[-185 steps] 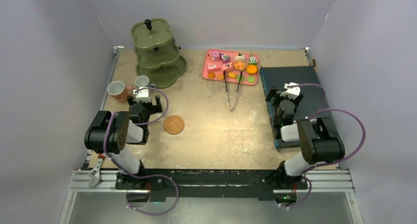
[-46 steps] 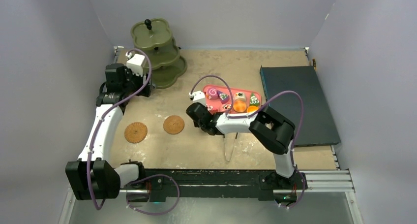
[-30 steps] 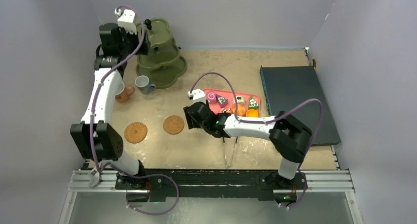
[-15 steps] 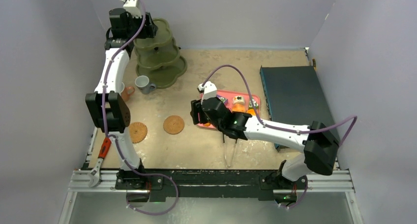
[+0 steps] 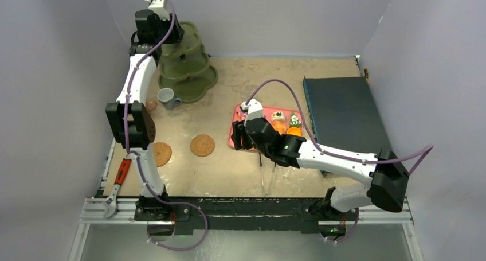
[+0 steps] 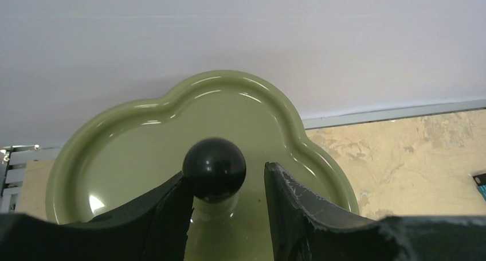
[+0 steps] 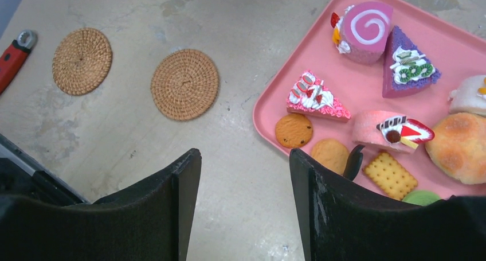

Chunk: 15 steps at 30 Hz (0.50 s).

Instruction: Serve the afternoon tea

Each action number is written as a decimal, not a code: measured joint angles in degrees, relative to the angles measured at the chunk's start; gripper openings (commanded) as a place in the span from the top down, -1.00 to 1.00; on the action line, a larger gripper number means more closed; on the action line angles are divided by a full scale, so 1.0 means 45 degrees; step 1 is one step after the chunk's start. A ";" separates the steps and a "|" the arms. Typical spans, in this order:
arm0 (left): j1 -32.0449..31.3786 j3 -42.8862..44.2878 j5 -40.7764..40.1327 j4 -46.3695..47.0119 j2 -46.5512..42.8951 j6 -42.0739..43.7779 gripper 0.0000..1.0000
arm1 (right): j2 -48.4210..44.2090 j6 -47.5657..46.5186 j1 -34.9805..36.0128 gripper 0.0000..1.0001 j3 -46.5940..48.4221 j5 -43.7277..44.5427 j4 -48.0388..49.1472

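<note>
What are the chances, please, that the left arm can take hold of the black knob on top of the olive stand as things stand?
Probably yes: the left claw sits open around the black knob of the olive stand, one finger each side, and nothing else lies between them.

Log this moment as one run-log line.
left gripper: open, astride black knob of olive stand | right gripper: open, empty, beside pink tray | pastries: on tray | coasters: bare

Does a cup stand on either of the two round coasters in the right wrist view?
No, the coaster beside the pink tray and the other coaster both lie bare on the table.
</note>
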 measured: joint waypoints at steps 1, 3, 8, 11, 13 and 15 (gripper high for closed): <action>-0.0010 0.0078 -0.0044 0.0083 0.0063 0.0000 0.11 | -0.0078 0.0015 0.0000 -0.21 -0.0053 0.0005 -0.0053; -0.0024 0.0223 -0.0102 0.0165 0.0180 0.0010 0.31 | -0.0160 0.0039 0.0000 -0.20 -0.0092 0.0005 -0.0107; -0.0034 0.0403 -0.0160 0.0476 0.0447 0.0097 1.00 | -0.0160 0.0170 0.0000 -0.18 -0.0097 0.0058 -0.0189; -0.0141 0.0403 -0.0180 0.0500 0.0457 0.0199 1.00 | -0.0165 0.0262 -0.0034 -0.20 -0.0131 0.0151 -0.0277; -0.0330 0.0364 -0.0253 0.0563 0.0447 0.0355 1.00 | -0.0219 0.0330 -0.0102 -0.20 -0.0272 0.0189 -0.0272; -0.0622 0.0151 -0.0355 0.0695 0.0325 0.0471 1.00 | -0.0355 0.0408 -0.0257 -0.20 -0.0500 0.0189 -0.0301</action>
